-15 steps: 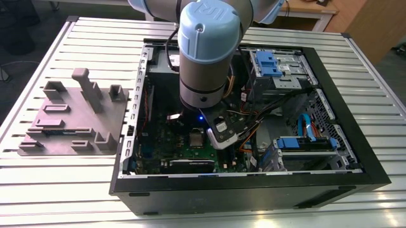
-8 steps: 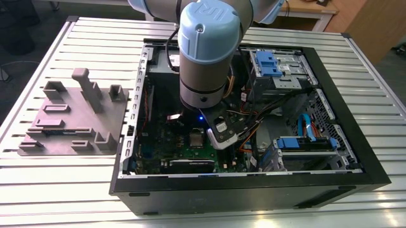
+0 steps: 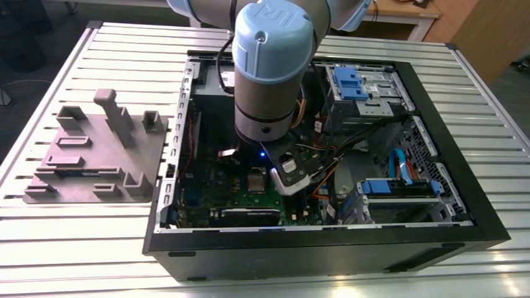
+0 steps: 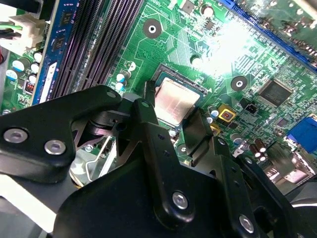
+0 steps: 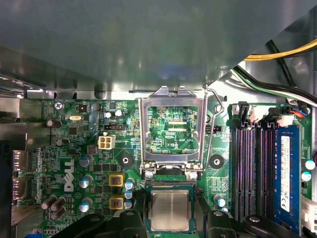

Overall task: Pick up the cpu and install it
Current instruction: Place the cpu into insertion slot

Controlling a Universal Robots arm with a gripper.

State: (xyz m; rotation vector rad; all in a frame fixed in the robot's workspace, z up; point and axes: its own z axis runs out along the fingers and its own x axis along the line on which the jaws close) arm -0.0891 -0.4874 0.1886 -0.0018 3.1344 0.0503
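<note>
The cpu [image 5: 170, 209], a small square chip with a silver-grey top, lies flat in its socket on the green motherboard [image 5: 74, 148]; in the second wrist view the cpu [image 4: 174, 101] shows the same way. My gripper [image 5: 170, 221] hangs just above it, open, one black finger [image 4: 146, 99] on each side of the chip with a small gap. The socket's metal retention frame [image 5: 171, 126] stands swung up, its lever [image 5: 212, 124] raised beside it. In the exterior view the arm reaches down into the computer case [image 3: 331, 239], with the gripper [image 3: 277, 175] low over the cpu [image 3: 257, 182].
Black memory slots [image 5: 247, 163] and a blue memory stick [image 5: 287, 173] run beside the socket. Cables [image 3: 348, 146] and blue drive bays [image 3: 356, 84] crowd the case toward the exterior view's right. A grey parts fixture [image 3: 91, 155] lies on the slatted table at that view's left.
</note>
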